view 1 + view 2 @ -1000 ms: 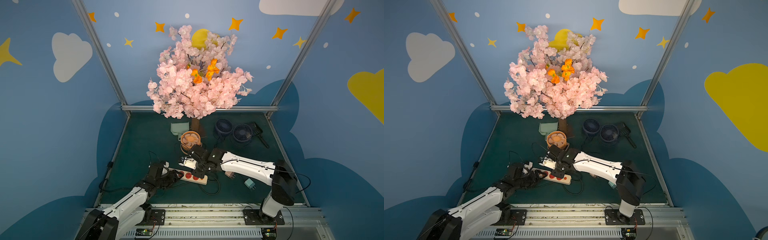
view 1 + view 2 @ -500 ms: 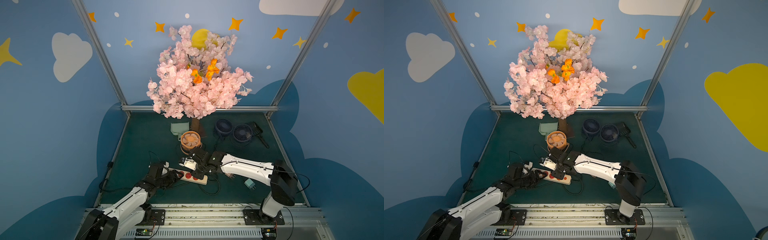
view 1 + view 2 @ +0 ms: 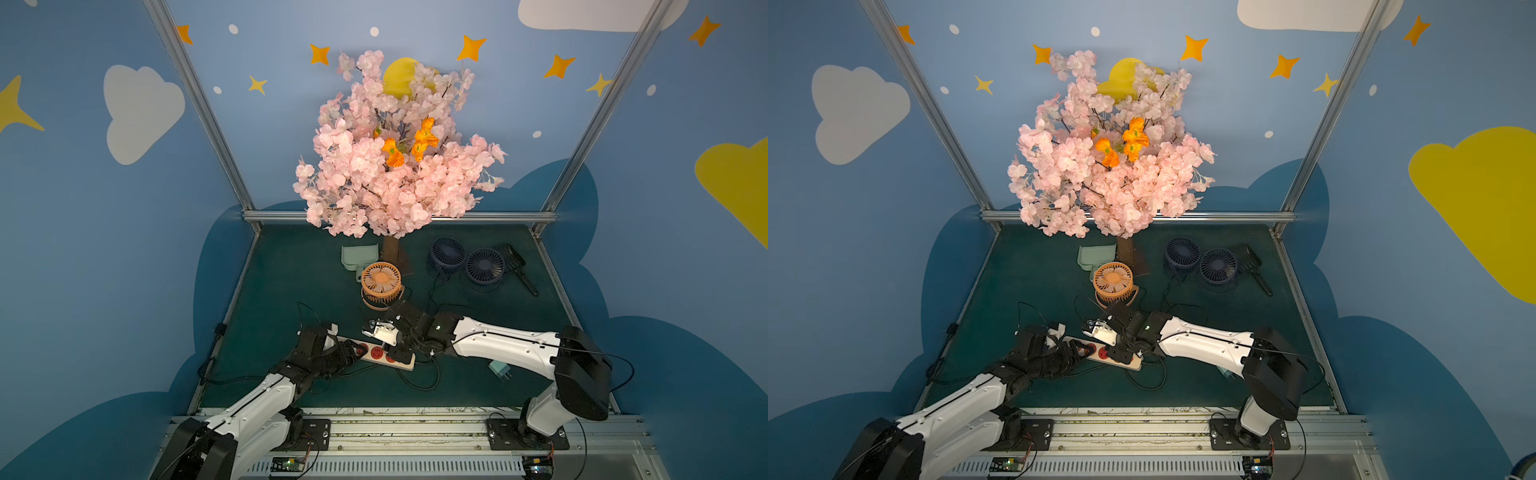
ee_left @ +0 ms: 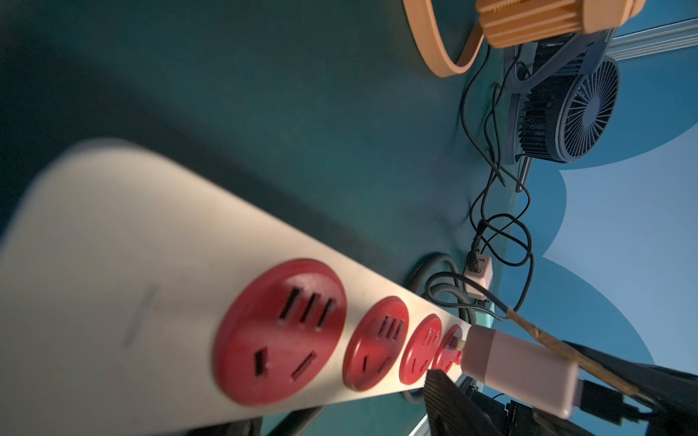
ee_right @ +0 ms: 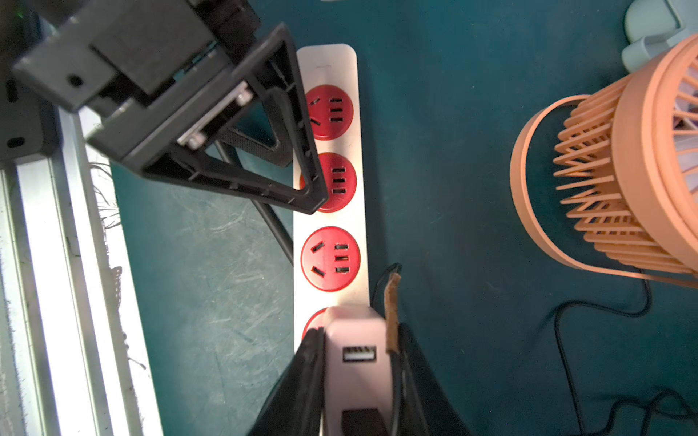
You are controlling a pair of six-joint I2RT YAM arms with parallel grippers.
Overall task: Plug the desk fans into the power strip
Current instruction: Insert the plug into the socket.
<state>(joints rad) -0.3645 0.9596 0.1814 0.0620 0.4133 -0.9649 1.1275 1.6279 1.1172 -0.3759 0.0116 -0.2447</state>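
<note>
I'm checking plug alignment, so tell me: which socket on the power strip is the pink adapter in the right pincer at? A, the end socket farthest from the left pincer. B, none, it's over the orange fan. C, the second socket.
A: the pink adapter, clamped in the right pincer, covers the last red socket of the power strip; three sockets stay bare toward the left pincer.

Twin high front views, wrist close-ups sharing power strip [image 5: 328, 181]

Place: a staged robot test cell, looking like a lab booth.
Walls: blue panels [image 3: 104, 257] are showing painted clouds and stars, framed by aluminium posts [image 3: 199, 108].
Base: two arms are sitting bolted to a rail [image 3: 415, 432].
Prop: an artificial blossom tree [image 3: 395, 158] is standing on the green desk [image 3: 291, 274].
</note>
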